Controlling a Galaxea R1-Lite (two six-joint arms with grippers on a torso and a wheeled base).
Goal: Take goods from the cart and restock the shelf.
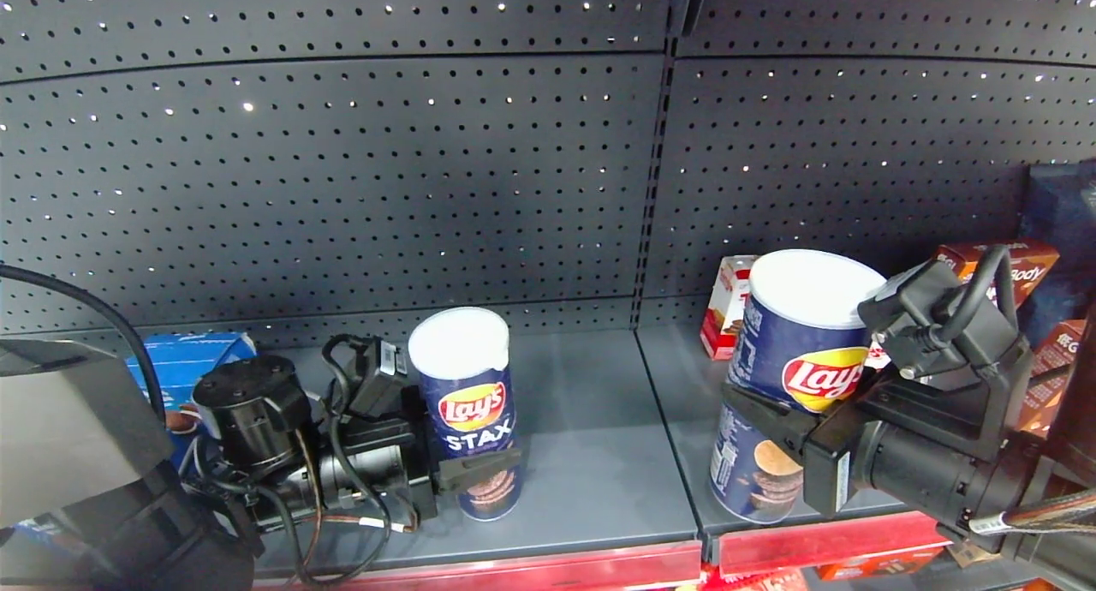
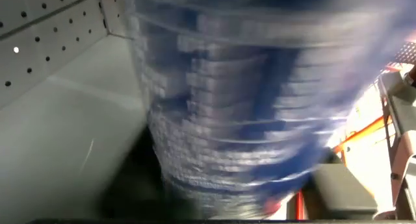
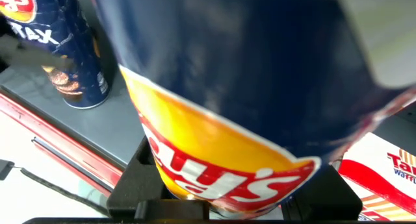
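- The left can (image 1: 467, 407), a tall dark-blue cardboard chip tube with a white plastic lid, stands upright on the grey metal shelf (image 1: 591, 437), left of the centre upright. The left gripper (image 1: 473, 467) is opening low on its body, coming in from the left.
- The right can (image 1: 792, 377), a tube of the same kind, leans slightly at the near edge of the right bay. The right gripper (image 1: 775, 420) is closed around its middle. I cannot tell whether its base touches the shelf.
- Both tubes are probably light, with thin walls that are stiff but would dent under a hard squeeze. The glossy wrap looks slippery, and the chips inside are fragile.
- Being tall and narrow, they would tip easily. The body at mid-height or lower seems the best place to hold them, rather than the lid, which could pop off.
- A red-and-white carton (image 1: 728, 304) sits just behind the right can, with brown cartons (image 1: 1027, 261) at the far right. A blue box (image 1: 184, 360) lies at the far left behind the left arm.
- A dark perforated back panel (image 1: 342, 188) closes the far side, and a red price rail (image 1: 531, 570) runs along the near edge.
- The red-and-white carton likely blocks pushing the right can straight back. The rail's lip could catch a base that is set down too near.
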